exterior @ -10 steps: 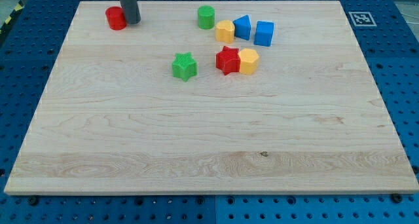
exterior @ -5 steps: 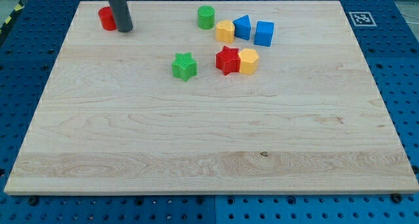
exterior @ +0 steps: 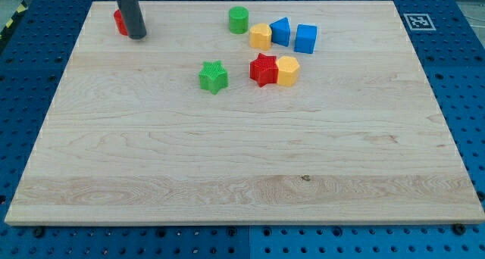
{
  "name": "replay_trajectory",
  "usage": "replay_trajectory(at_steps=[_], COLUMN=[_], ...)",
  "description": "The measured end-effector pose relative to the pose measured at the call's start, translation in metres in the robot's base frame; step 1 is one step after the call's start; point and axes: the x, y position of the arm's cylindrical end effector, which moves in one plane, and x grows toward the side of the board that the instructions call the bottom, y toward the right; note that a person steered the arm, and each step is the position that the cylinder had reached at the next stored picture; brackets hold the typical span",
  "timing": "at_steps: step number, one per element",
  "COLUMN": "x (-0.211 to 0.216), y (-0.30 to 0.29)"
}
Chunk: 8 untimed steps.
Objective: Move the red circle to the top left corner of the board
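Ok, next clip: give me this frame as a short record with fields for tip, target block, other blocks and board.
tip: my tip near the view's top left, against the red circle's right side
target: red circle, mostly hidden behind the rod
other blocks: green cylinder, yellow block, blue wedge-like block, blue cube, green star, red star, second yellow block
board: light wooden board

Single raised view, angled down over the whole board (exterior: 242,160).

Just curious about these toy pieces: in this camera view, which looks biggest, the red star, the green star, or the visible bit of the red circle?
1. Red star and green star: alike.
2. Red circle: smallest showing, mostly hidden behind the rod.
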Motion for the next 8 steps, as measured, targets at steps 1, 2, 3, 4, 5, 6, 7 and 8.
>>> replay_trajectory(at_steps=[1, 2, 3, 4, 5, 6, 7, 8], x=[-0.007, -0.015, -0.026, -0.031, -0.033, -0.033, -0.033, -0.02], y=[-0.009, -0.018, -0.028, -0.037, -0.045, -0.045, -0.045, -0.037])
